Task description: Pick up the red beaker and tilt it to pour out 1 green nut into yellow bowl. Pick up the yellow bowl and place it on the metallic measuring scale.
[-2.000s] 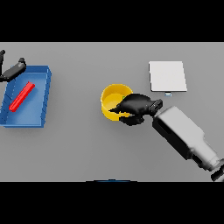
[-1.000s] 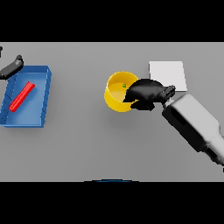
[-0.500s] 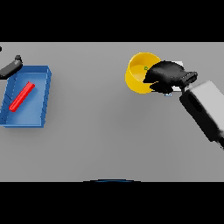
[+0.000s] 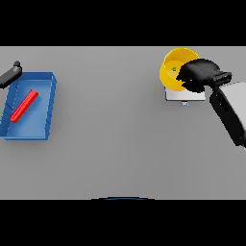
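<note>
Head view, right hand: the right hand has its fingers curled over the rim of the yellow bowl and holds it above the measuring scale.
Head view, nut: one green nut lies inside the bowl.
Head view, left hand: the left hand is idle at the blue tray; its fingers cannot be read.
Head view, beaker: the red beaker lies in the tray.
Risk: the bowl seems to sit past the far edge of the scale, so on release it may tip off the plate or spill the nut.

The yellow bowl, round with a small green nut inside, sits at the upper right over the pale metallic scale. The red beaker lies slanted at the left.
</note>
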Controlling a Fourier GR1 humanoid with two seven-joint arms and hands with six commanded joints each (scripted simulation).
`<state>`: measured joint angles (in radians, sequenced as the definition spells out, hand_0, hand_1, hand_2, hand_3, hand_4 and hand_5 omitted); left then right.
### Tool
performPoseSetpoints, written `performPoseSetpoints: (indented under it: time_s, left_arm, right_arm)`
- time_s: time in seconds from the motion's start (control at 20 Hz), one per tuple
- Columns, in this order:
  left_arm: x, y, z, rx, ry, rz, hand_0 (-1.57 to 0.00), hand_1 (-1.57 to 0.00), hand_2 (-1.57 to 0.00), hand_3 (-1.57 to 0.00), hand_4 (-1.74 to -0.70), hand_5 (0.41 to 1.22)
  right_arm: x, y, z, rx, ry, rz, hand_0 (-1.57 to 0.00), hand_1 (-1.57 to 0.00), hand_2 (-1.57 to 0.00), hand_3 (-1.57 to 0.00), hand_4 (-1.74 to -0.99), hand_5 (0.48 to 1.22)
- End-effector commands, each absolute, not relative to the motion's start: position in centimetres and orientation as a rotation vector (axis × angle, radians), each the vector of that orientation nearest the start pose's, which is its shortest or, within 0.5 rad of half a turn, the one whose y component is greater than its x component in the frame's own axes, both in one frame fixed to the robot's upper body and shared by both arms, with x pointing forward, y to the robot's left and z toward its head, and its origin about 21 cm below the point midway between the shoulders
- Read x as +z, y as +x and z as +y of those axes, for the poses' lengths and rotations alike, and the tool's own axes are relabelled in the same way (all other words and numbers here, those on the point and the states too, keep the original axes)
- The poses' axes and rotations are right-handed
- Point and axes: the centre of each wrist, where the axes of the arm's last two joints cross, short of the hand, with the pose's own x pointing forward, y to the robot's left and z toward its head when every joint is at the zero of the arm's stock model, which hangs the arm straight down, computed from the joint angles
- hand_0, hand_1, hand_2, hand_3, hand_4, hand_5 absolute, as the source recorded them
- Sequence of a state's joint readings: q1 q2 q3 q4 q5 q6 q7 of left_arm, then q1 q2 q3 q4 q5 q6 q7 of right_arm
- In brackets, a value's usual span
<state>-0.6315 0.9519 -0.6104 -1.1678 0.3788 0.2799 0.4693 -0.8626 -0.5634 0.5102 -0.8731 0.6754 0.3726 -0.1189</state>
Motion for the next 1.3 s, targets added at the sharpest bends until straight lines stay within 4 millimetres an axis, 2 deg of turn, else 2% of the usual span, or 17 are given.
performPoseSetpoints:
  time_s: [0.0,0.1,0.25,0.35,0.5,0.55,0.65,0.7,0.75,0.85,0.95,1.15,1.25]
  left_arm:
    - [13.4,35.6,34.2,-0.435,0.706,-1.090,0.00,0.00,0.00,0.00,-0.82,0.765]
    - [13.2,35.4,34.0,-0.432,0.705,-1.085,0.00,0.00,0.00,0.00,-0.83,0.771]
    - [13.6,35.4,34.1,-0.425,0.709,-1.088,0.00,0.00,0.00,0.00,-0.84,0.775]
    - [13.2,35.6,34.1,-0.421,0.703,-1.069,0.00,0.00,0.00,0.00,-0.85,0.783]
    - [13.9,35.6,34.4,-0.427,0.708,-1.066,0.00,0.00,0.00,0.00,-0.84,0.786]
    - [13.7,35.6,34.4,-0.418,0.707,-1.060,0.00,0.00,0.00,0.00,-0.84,0.776]
    - [13.5,35.7,34.6,-0.421,0.705,-1.068,0.00,0.00,0.00,0.00,-0.84,0.771]
    - [13.3,35.7,34.5,-0.427,0.700,-1.070,0.00,0.00,0.00,0.00,-0.84,0.772]
    - [13.3,35.8,34.5,-0.423,0.699,-1.072,0.00,0.00,0.00,0.00,-0.84,0.773]
    - [13.6,35.8,34.6,-0.421,0.699,-1.078,0.00,0.00,0.00,0.00,-0.84,0.773]
    - [13.5,35.9,34.5,-0.424,0.693,-1.076,0.00,0.00,0.00,0.00,-0.85,0.767]
    - [13.4,36.1,34.3,-0.429,0.705,-1.079,0.00,0.00,0.00,0.00,-0.85,0.766]
    - [13.2,36.0,34.6,-0.426,0.698,-1.087,0.00,0.00,0.00,0.00,-0.85,0.772]
  right_arm:
    - [11.6,42.4,-25.3,1.671,-0.666,-1.132,-1.53,-1.43,-1.50,-1.47,-1.728,1.221]
    - [11.1,42.7,-25.6,1.651,-0.663,-1.122,-1.53,-1.41,-1.48,-1.51,-1.729,1.221]
    - [10.3,42.8,-27.1,1.637,-0.671,-1.083,-1.50,-1.34,-1.43,-1.54,-1.730,1.221]
    - [9.8,43.0,-27.3,1.638,-0.673,-1.071,-1.45,-1.28,-1.38,-1.55,-1.730,1.221]
    - [9.3,43.2,-27.2,1.633,-0.675,-1.066,-1.39,-1.20,-1.32,-1.56,-1.730,1.221]
    - [9.3,43.2,-27.6,1.633,-0.672,-1.070,-1.40,-1.21,-1.32,-1.56,-1.730,1.221]
    - [9.4,43.4,-27.8,1.617,-0.661,-1.067,-1.42,-1.23,-1.40,-1.54,-1.728,1.221]
    - [9.0,43.2,-27.7,1.608,-0.658,-1.058,-1.40,-1.18,-1.29,-1.54,-1.670,1.221]
    - [8.9,43.3,-27.4,1.595,-0.656,-1.049,-1.41,-1.15,-1.18,-1.39,-1.644,1.221]
    - [9.0,43.5,-27.2,1.583,-0.636,-1.028,-1.19,-0.91,-0.91,-1.10,-1.600,1.090]
    - [9.4,43.8,-27.2,1.568,-0.623,-1.010,-0.95,-0.69,-0.67,-0.88,-1.564,0.991]
    - [9.5,43.7,-27.9,1.559,-0.601,-0.994,-0.46,-0.35,-0.40,-0.61,-1.514,0.881]
    - [9.6,43.9,-27.8,1.566,-0.609,-0.972,-0.30,-0.22,-0.30,-0.51,-1.487,0.848]
